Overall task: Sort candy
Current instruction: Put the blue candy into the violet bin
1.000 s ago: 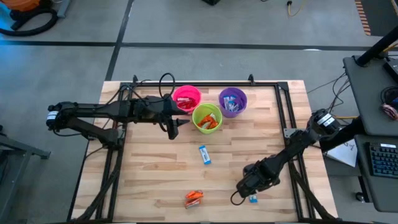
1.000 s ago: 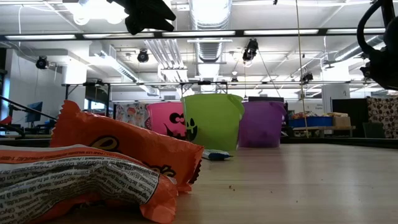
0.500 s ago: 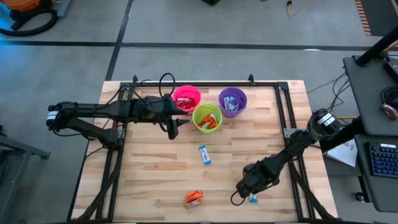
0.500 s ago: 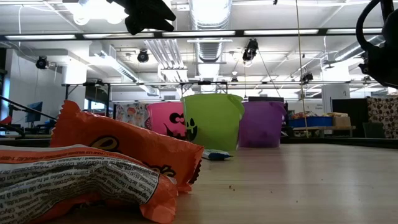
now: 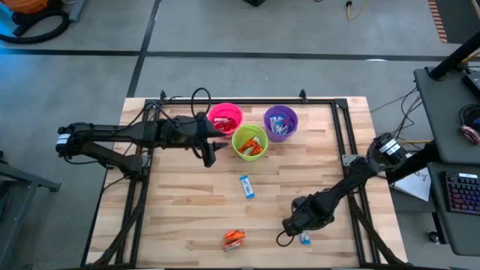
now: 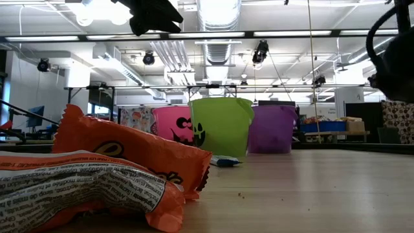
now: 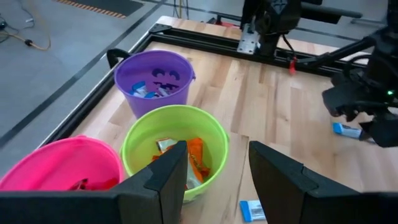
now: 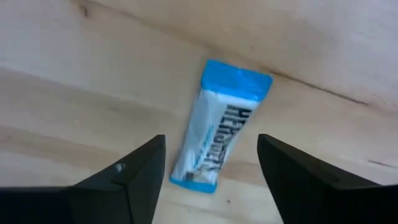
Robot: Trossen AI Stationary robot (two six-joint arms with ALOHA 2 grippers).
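Observation:
A blue-and-white wrapped candy [image 8: 217, 146] lies flat on the wood near the table's right near corner [image 5: 305, 239]. My right gripper [image 8: 211, 186] hovers over it, open, with a finger on each side and no touch. Another blue-and-white candy [image 5: 247, 187] lies mid-table. Two orange candies [image 5: 234, 238] lie by the near edge and fill the low view's foreground [image 6: 97, 175]. My left gripper [image 7: 217, 174] is open and empty, held above the table beside the green cup [image 7: 174, 146].
The pink cup [image 5: 225, 118], green cup [image 5: 250, 142] and purple cup [image 5: 280, 122] stand together toward the far edge, each holding candies. A black metal frame [image 5: 341, 142] runs along the table's sides. Bare wood lies between the cups and the loose candies.
My right gripper has sunk a little toward the blue-and-white candy below it and edged slightly toward the table's left. The candies and cups have stayed in place.

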